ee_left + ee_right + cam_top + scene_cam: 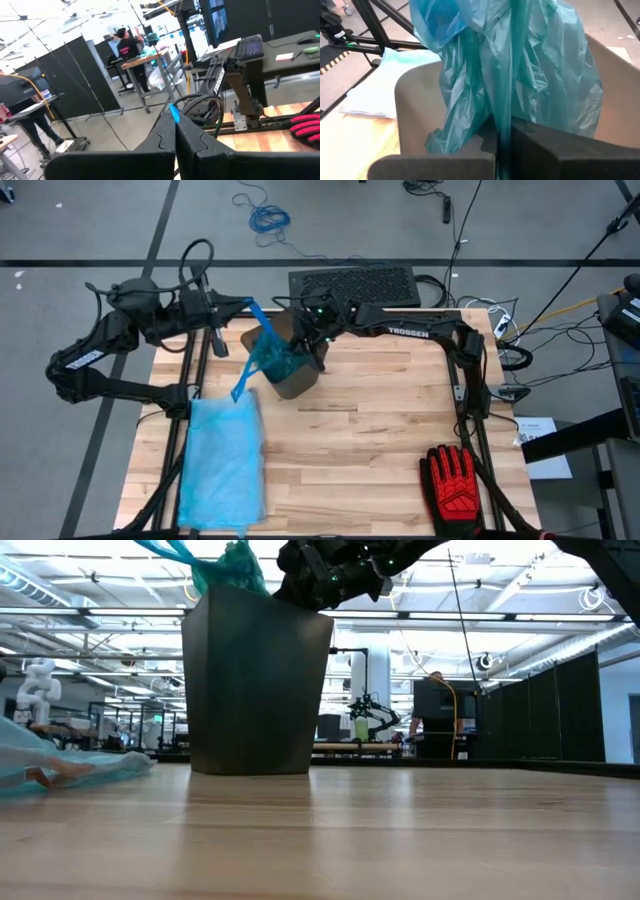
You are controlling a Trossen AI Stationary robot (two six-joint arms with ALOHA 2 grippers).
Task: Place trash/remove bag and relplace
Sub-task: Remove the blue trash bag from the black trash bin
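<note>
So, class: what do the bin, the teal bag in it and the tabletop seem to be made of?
Bin: probably rigid plastic, dark and matte; its smooth walls show only a dull sheen.
Teal bag: thin plastic film, translucent and crinkled into sharp, glossy folds.
Tabletop: wood, seemingly butcher block; pale joined strips with visible grain and a smooth finish.

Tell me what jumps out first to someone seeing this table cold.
A dark bin stands at the table's back centre, with a teal bag bunched up out of it. Both grippers are shut on that bag: the right gripper at the bin's rim, the left gripper holding a strip. Folded blue bags lie front left, a red glove front right.
</note>
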